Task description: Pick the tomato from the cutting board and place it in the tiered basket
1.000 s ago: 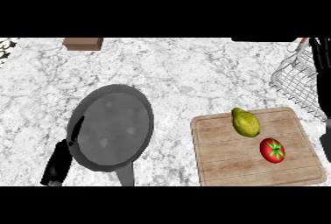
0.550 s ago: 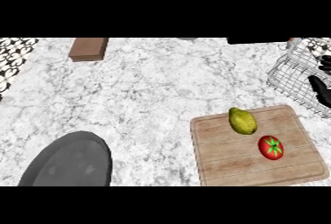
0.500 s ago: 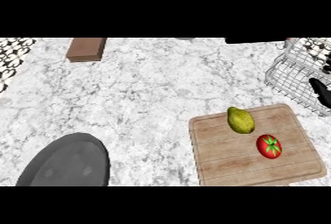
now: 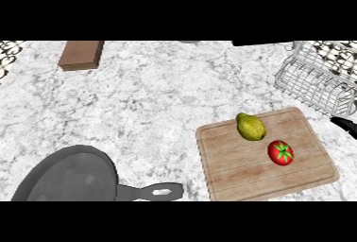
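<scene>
right hand [image 4: 344,125] has dropped lower beside the cutting board [image 4: 237,175], mostly cut off; whether open, cannot tell.

cutting board [image 4: 265,175]: wood, planked | tiered basket [image 4: 311,86]: wire metal | counter [image 4: 153,104]: marble

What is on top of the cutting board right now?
The tomato and a yellow-green fruit lie on the cutting board, apart from each other. Nothing covers them; the right hand shows off the board at the view's right edge.
</scene>
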